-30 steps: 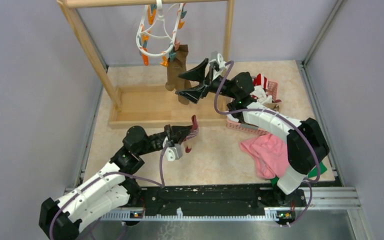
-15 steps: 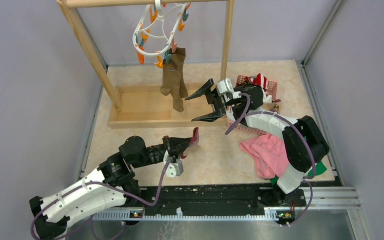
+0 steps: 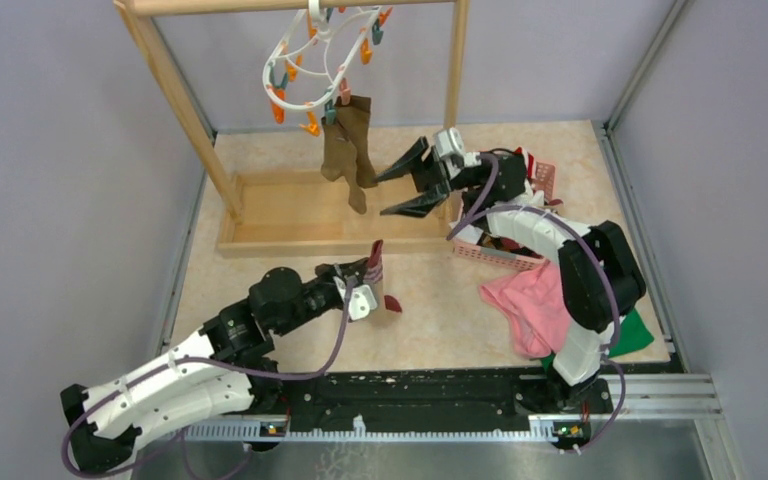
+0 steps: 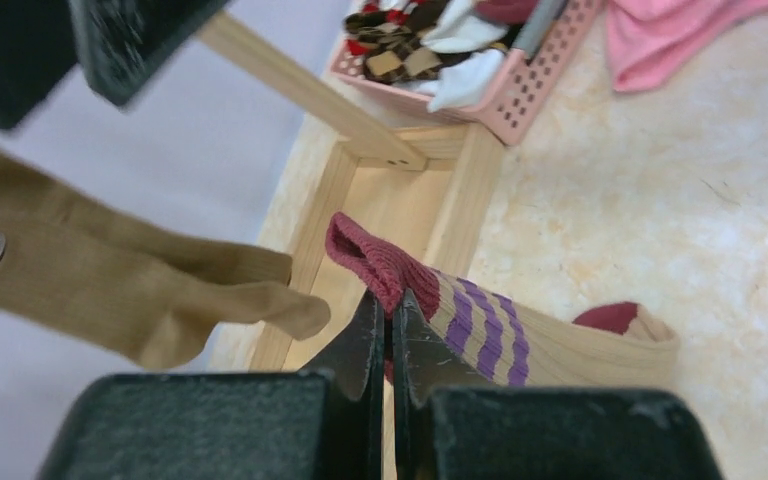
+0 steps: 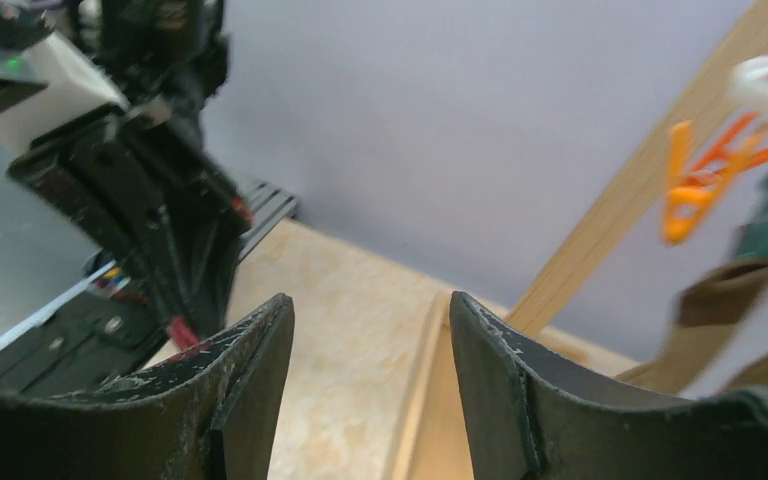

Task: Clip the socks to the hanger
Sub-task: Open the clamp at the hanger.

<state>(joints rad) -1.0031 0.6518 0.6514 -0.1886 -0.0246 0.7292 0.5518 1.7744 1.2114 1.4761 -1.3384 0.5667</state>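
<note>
**Brown socks (image 3: 345, 150) are up — striped sock (image 4: 480, 320) is next**

Our right gripper (image 3: 382, 196) has pulled back to the right, away from the brown socks. Its fingers are apart and nothing is between them. The socks hang from a clip on the hanger (image 3: 310, 60) at the far side, and the hanger has swung a little to the left. Our left gripper (image 3: 365, 275), nearer to us, still has its fingers pinched tight on the cuff of the striped sock — so we think this one goes up to a clip next.
</note>
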